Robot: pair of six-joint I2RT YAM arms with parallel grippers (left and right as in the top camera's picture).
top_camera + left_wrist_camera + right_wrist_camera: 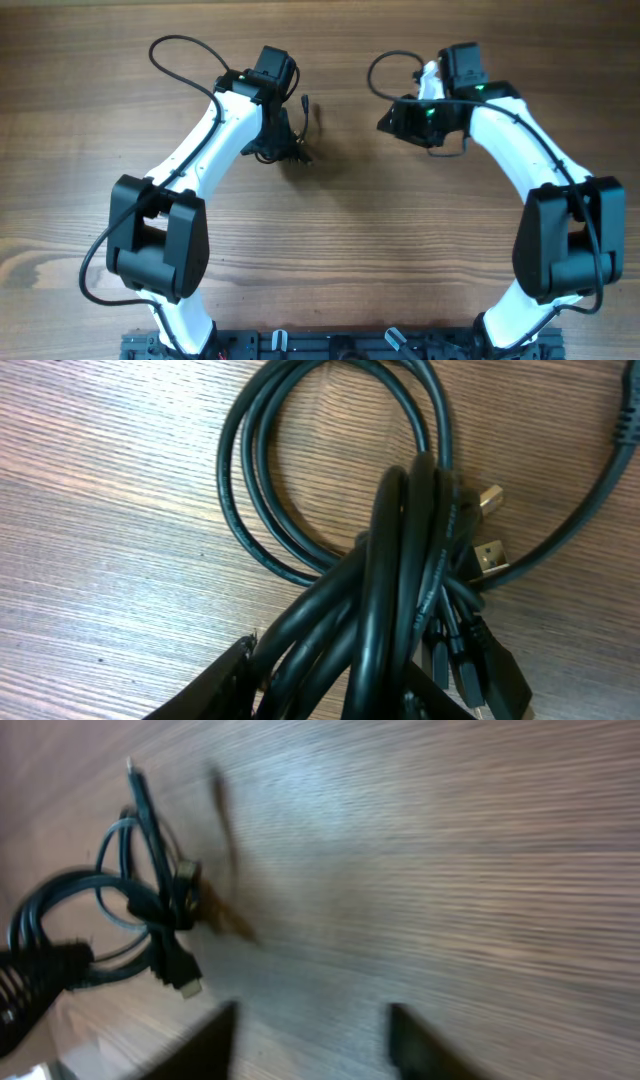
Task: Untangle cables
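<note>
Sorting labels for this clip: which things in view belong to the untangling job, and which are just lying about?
Part of the job:
cables, one tangled bundle
left gripper, down at the bundle
right gripper, off to the side, nothing between its fingers

Just there:
arm wiring, looped off the arms
wooden table
base rail

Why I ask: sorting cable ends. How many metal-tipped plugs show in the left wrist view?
2. The upper plug sticks out to the right of the cables; the lower plug sits just below it. More may be hidden among them.
</note>
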